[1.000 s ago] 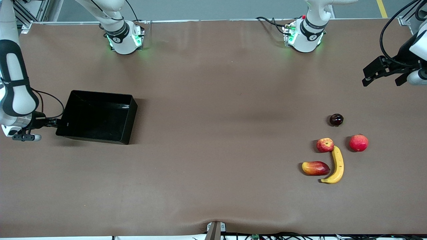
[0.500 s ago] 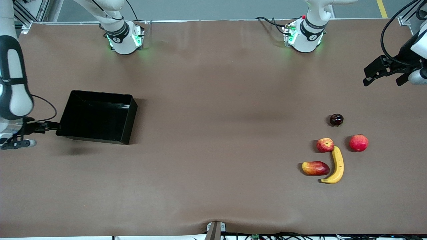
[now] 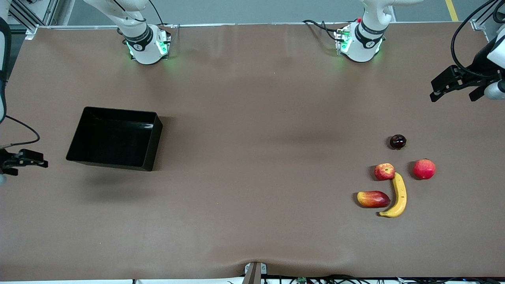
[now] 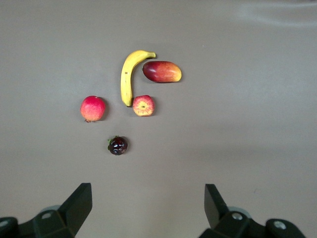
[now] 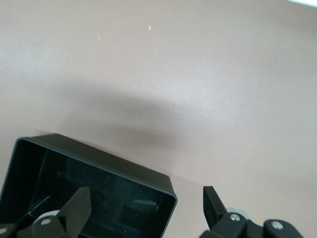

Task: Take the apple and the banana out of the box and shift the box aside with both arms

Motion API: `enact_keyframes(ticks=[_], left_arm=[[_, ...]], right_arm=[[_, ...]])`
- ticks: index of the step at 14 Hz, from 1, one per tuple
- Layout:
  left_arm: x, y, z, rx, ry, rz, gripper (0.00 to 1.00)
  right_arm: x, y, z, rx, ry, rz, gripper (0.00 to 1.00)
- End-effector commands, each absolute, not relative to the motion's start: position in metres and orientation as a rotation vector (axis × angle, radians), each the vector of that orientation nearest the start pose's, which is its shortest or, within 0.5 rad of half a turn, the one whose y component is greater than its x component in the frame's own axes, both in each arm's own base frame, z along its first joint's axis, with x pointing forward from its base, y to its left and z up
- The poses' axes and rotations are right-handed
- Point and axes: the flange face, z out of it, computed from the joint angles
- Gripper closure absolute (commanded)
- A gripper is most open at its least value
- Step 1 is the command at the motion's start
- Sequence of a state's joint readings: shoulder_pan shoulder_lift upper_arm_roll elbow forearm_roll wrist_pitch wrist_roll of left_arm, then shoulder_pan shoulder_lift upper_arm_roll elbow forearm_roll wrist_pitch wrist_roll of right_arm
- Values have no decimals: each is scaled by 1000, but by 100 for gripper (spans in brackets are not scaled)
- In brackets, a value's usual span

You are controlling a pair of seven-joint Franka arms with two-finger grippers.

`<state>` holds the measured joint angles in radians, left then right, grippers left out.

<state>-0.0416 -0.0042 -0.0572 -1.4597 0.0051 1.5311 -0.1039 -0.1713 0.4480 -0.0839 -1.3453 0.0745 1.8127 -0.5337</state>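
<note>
A: Shallow glossy black plastic box [image 3: 115,138] flat on the brown table [image 3: 252,221] toward the right arm's end, nothing inside. Right gripper [image 3: 24,158] high over the table, well off from the box, fingers spread, holding nothing. In the right wrist view, box [image 5: 89,191] in front of the spread fingertips [image 5: 77,210].

B: And the fruit?

A: Clustered toward the left arm's end. Long curved yellow banana [image 3: 397,196] lying flat, one tip touching the small red apple with yellowish streaks [image 3: 384,171]. Oblong red-yellow mango [image 3: 373,198] touching the banana on the side toward the box. Larger plain red round fruit [image 3: 424,169] near the apple, apart. Small dark round fruit [image 3: 397,141] farther from the camera than the apple.

B: Left gripper?

A: Left gripper [image 3: 453,85] up over the table's end, well apart from the fruit, spread wide, holding nothing. Same in its wrist view [image 4: 148,208], banana [image 4: 130,77] and apple [image 4: 143,105] well clear of the fingers.
</note>
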Motion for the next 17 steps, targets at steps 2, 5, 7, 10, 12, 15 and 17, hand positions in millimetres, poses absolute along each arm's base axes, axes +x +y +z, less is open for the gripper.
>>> enact_keyframes(ticks=[2, 5, 7, 10, 12, 15, 17], left_arm=[[546, -53, 682, -3160, -39, -138, 0], [549, -57, 677, -3149, -27, -130, 0], [549, -55, 678, -3148, -22, -130, 0], [549, -55, 674, -3146, -10, -118, 0], [550, -55, 674, -3147, -10, -118, 0], [549, -54, 677, -3146, -7, -123, 0], [549, -51, 676, -3145, -12, -120, 0]], right_arm=[[671, -143, 524, -3105, -454, -147, 0], [637, -127, 532, -3019, -503, 113, 0], [636, -114, 530, -3011, -547, 169, 0], [638, -120, 582, -3049, -543, 14, 0], [638, -107, 614, -3071, -574, -53, 0], [608, -75, 646, -3054, -534, 8, 0], [598, -70, 653, -3082, -301, 7, 0]])
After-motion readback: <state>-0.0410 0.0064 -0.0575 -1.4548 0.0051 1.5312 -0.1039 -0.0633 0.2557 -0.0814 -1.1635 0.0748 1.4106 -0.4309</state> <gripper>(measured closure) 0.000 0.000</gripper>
